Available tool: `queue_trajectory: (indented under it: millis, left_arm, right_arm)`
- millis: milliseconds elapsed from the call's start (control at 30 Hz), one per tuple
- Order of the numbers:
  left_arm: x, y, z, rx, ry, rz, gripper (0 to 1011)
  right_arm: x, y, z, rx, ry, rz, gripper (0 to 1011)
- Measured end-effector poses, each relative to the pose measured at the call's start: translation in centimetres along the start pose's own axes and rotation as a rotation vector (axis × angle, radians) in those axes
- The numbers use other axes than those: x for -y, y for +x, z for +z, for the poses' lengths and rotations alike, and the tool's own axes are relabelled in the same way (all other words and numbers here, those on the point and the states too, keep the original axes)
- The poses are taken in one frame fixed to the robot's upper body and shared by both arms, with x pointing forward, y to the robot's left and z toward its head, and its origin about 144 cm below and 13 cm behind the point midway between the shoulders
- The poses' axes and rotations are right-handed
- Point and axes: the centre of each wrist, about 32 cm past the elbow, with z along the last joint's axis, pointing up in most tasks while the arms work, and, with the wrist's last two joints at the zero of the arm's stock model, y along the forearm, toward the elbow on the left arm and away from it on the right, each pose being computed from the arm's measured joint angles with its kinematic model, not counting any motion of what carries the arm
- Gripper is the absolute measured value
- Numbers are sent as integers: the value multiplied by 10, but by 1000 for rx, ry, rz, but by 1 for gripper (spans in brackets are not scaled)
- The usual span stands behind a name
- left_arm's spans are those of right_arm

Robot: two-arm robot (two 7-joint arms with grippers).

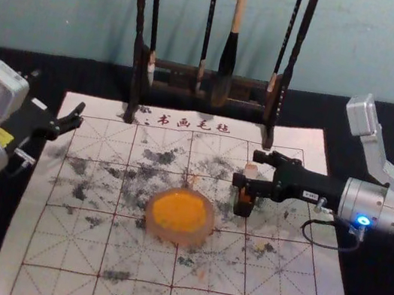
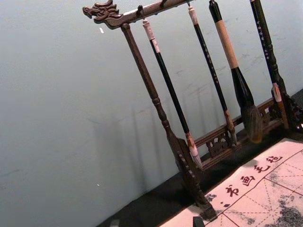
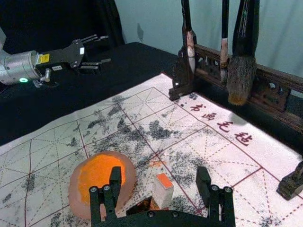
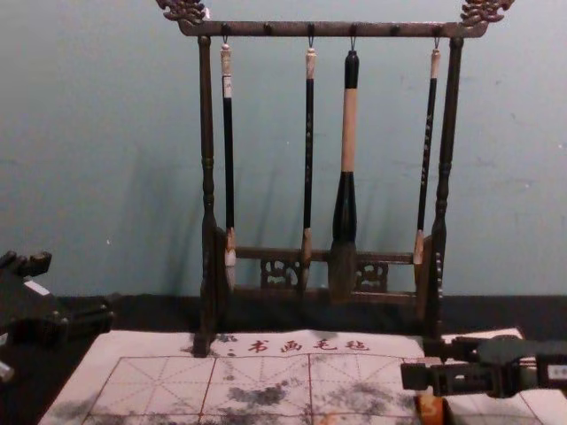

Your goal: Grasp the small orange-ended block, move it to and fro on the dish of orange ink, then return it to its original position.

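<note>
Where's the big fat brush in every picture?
Head view: the big fat brush hangs from the rack, third from the left.
Left wrist view: between two thin brushes.
Right wrist view: beyond the right gripper, beside a thin brush.
Chest view: third from the left again.
Shared landmark: the writing on the mat.

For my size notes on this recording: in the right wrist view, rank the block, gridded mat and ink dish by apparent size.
Gridded mat, by far the largest
Ink dish
Block, clearly smallest
</note>
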Motion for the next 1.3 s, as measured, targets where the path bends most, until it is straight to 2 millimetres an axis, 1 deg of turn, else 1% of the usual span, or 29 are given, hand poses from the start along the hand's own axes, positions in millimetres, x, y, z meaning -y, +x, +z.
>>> queue_trajectory:
  millis: [733, 1000, 1033, 1200, 1233, 1300]
  left_arm:
    - [0, 0, 0, 0, 0, 0, 1001]
    - [0, 0, 0, 0, 0, 0, 1001]
    - [0, 0, 0, 0, 0, 0, 1001]
    - [0, 0, 0, 0, 0, 0, 1001]
    - [0, 0, 0, 0, 0, 0, 1001]
    - [0, 0, 0, 0, 0, 0, 1001]
  right_arm:
    - [-1, -1, -1, 8, 0, -3, 995]
    - [-1, -1, -1, 7, 0, -3, 822]
    - [-1, -1, -1, 7, 0, -3, 765]
    - [-1, -1, -1, 7, 0, -3, 627]
    - [-1, -1, -1, 6, 0, -3, 569]
    - [-1, -1, -1, 6, 0, -3, 529]
